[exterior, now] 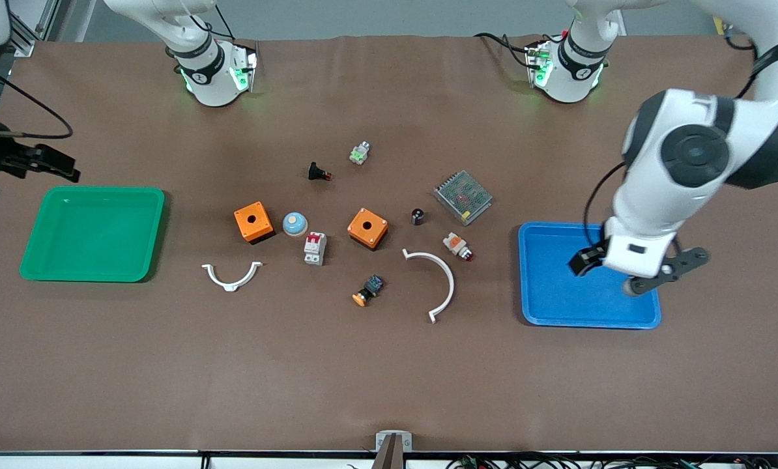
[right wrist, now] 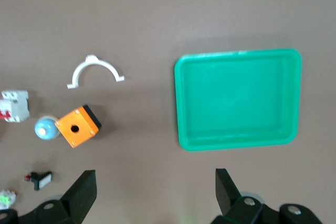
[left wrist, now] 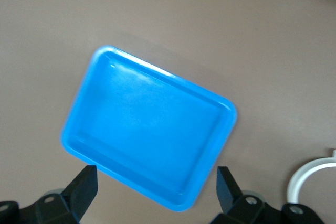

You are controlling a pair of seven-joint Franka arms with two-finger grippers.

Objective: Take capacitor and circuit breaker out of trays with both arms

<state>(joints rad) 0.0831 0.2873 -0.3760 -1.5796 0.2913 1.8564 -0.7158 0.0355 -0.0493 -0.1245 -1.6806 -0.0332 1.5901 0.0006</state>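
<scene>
The capacitor [exterior: 417, 216], a tiny black cylinder, stands on the table between an orange box [exterior: 367, 228] and a metal mesh unit [exterior: 462, 197]. The breaker [exterior: 315, 248], white-grey with a red lever, lies between the two orange boxes, a little nearer the front camera; it also shows in the right wrist view [right wrist: 13, 107]. My left gripper [exterior: 623, 273] is open and empty over the blue tray [exterior: 545, 306]; in the left wrist view [left wrist: 157, 182] it is also over that tray [left wrist: 152, 129]. My right gripper [exterior: 43, 163] is open and empty, up by the green tray [exterior: 92, 273], as its wrist view [right wrist: 156, 182] shows.
A second orange box [exterior: 253, 221], a pale blue dome [exterior: 294, 224], a black button part [exterior: 319, 172], a green-white part [exterior: 360, 153], a white-orange lamp [exterior: 458, 246], a black-blue switch [exterior: 368, 291] and two white arcs [exterior: 231, 273] [exterior: 438, 283] lie mid-table. Both trays hold nothing.
</scene>
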